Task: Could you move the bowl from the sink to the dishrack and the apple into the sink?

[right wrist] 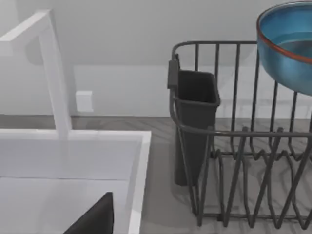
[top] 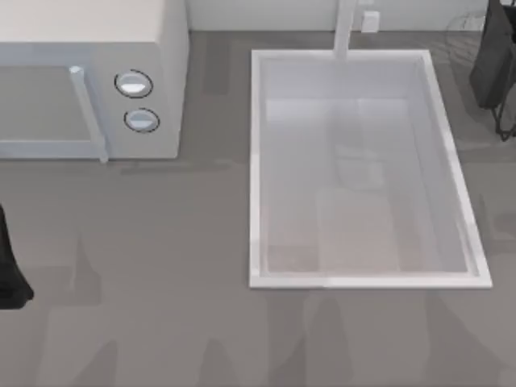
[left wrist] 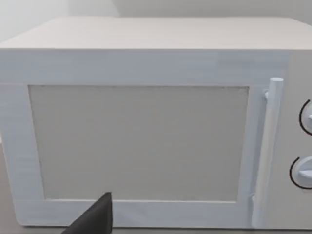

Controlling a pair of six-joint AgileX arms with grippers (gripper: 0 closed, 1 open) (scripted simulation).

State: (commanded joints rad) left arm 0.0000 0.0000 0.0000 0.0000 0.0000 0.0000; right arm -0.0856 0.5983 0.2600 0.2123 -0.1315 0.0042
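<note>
From above, the sink [top: 256, 161] sits right of the table's middle, a white basin with a raised rim and its faucet [top: 345, 28] rising at the far edge. The microwave [top: 89, 76] stands at the far left with its two knobs [top: 134, 84] facing the front. My left arm [top: 10, 270] is a dark shape parked at the table's left edge, and the dishrack is at the far right corner, just past the basin's corner.

From my left wrist, the microwave [left wrist: 146, 63] faces me squarely, its door handle [left wrist: 265, 151] upright beside the knobs [left wrist: 304, 170]. A dark tip of my left gripper [left wrist: 92, 219] shows in front of the door; I cannot tell how wide its fingers stand.

From my right wrist, the dishrack [right wrist: 243, 146] stands on the table just beside the sink [right wrist: 139, 161], with a dark cutlery cup [right wrist: 195, 117] hung on its near end. The bowl [right wrist: 287, 46] is raised above the rack's wire bars, close to the camera. A dark tip of my right gripper [right wrist: 95, 217] shows over the basin; whether it grips the bowl I cannot tell
</note>
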